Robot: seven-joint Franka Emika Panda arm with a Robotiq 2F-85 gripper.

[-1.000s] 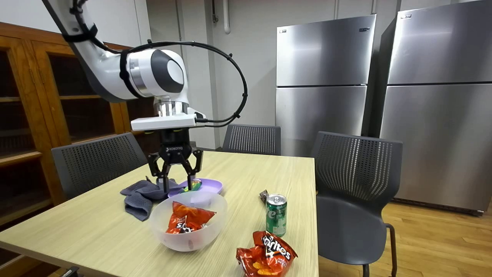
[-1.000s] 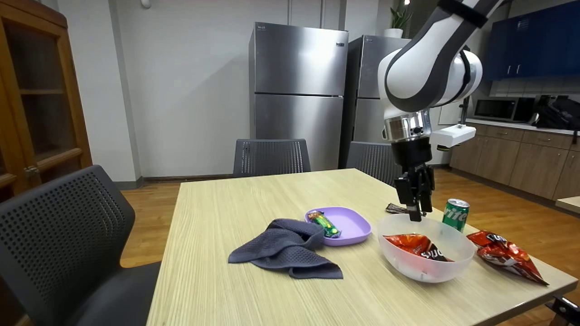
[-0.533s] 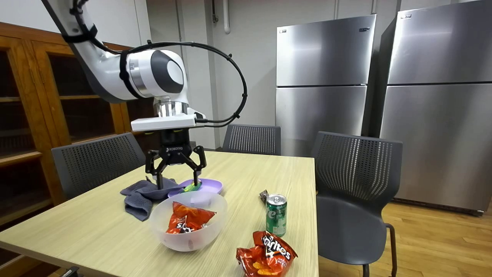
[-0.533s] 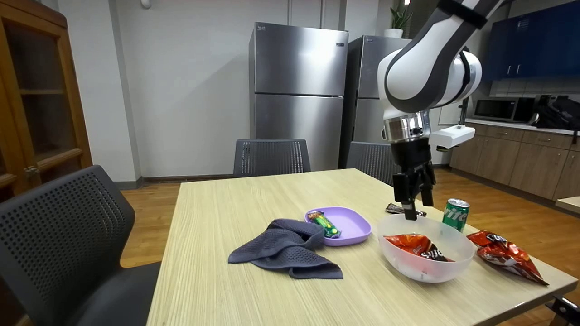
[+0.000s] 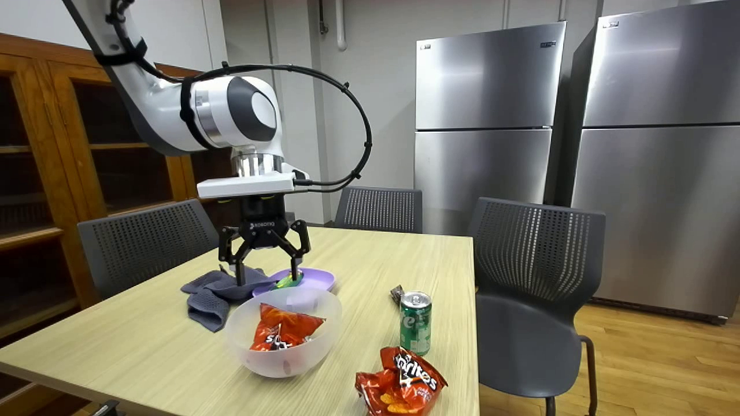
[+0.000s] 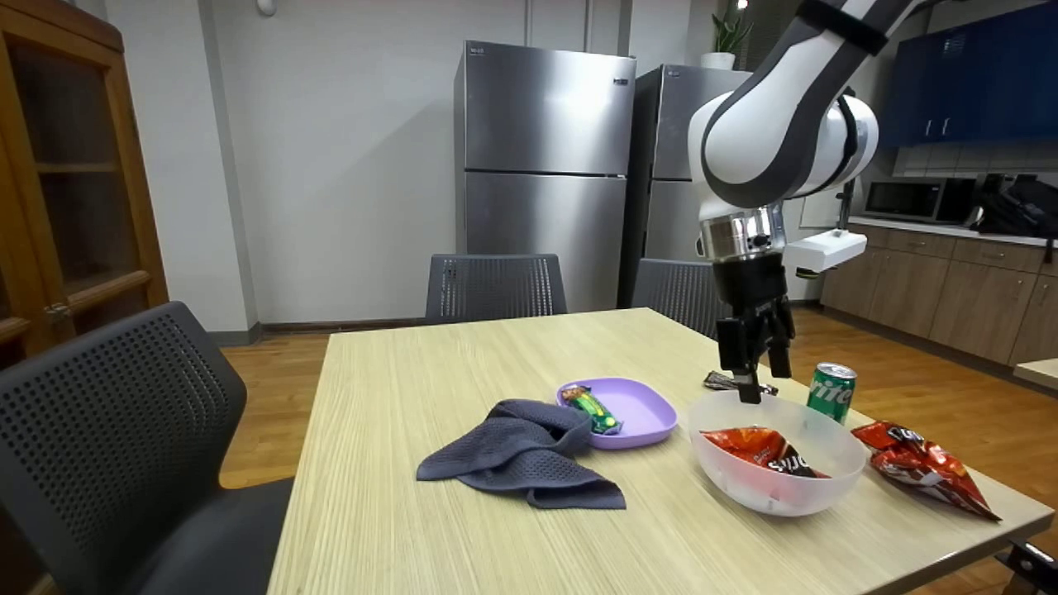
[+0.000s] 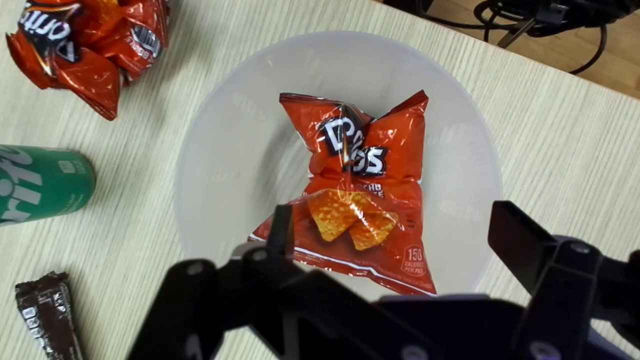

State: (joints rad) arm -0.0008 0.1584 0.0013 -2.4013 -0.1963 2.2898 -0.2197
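Fingers (image 7: 520,245) parted wide, tips pointing down, and through the gap in the wrist view I look onto a red Doritos bag (image 7: 367,200)! It lies face up, creased across its logo, inside a frosted bowl (image 6: 773,492). In both exterior views my tips hang by the bowl's far rim; how high above it, I can't judge. The bowl stands on a pale table (image 6: 388,430), in from the right edge and near the right corner in an exterior view. Just beside it, nearest that corner, a second red bag (image 6: 926,467) lies crumpled. Along the right edge a green can (image 6: 831,392) stands upright, the letters "rite" showing, and farther along lies a brown-wrapped bar (image 7: 50,320). Swing out towards the left edge: a purple plate (image 6: 640,413) carries a green-wrapped snack (image 6: 591,411) on its left side, and a rumpled grey cloth (image 6: 529,454) meets the plate's rim, over or against it I can't tell. Past the far edge, a dark chair (image 6: 496,289); behind that, a steel refrigerator (image 6: 545,207). Off the left edge, another dark chair (image 6: 107,397)!
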